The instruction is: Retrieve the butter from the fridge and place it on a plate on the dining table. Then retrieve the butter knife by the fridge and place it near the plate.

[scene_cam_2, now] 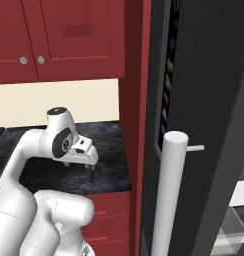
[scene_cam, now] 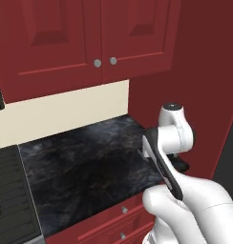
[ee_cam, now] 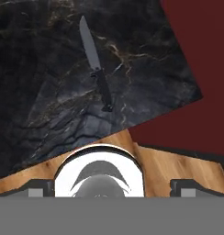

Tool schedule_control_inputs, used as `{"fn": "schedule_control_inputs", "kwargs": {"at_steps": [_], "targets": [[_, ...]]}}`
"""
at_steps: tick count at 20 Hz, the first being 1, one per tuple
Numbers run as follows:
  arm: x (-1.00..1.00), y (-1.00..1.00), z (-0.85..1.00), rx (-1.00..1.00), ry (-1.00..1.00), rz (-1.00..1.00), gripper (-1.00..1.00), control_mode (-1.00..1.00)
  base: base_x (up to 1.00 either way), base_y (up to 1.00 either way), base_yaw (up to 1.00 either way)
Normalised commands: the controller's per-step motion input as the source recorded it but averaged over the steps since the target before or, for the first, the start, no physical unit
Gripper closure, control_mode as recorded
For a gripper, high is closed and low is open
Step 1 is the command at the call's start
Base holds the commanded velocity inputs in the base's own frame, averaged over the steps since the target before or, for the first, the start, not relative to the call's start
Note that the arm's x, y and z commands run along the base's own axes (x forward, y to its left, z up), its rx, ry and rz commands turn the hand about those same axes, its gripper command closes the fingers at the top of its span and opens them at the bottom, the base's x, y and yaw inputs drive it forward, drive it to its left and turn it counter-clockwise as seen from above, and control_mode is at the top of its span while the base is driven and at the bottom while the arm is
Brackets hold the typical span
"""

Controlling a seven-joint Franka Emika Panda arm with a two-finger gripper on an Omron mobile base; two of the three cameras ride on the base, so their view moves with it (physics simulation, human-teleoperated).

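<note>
Butter knife point(ee_cam: 95, 64) lies flat on the black marble counter point(ee_cam: 36, 82), its long axis running up the hand view, blade tip pointing away from the gripper point(ee_cam: 111, 186). The gripper hovers above it, jaws spread wide and empty.

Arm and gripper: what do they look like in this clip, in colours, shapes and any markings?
The arm is glossy white, built of rounded, bulbous segments, with dark grey discs and caps at the joints. A dark band runs along one link in the left base view. The gripper has a white, boxy body and two small dark fingertips. No cables or markings show.
</note>
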Motion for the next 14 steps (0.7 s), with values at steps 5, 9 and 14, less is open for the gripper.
{"fn": "schedule_control_inputs", "kwargs": {"at_steps": [5,9,14], "targets": [[0.72,-0.03,-0.40,0.00,-0.06,0.06,-1.00,-1.00,0.00,0.00,0.00],[0.50,0.00,-0.50,0.00,-0.09,0.07,-1.00,-1.00,0.00,0.00,0.00],[0.31,0.00,-0.34,0.00,0.00,0.04,-1.00,-1.00,0.00,0.00,0.00]]}}
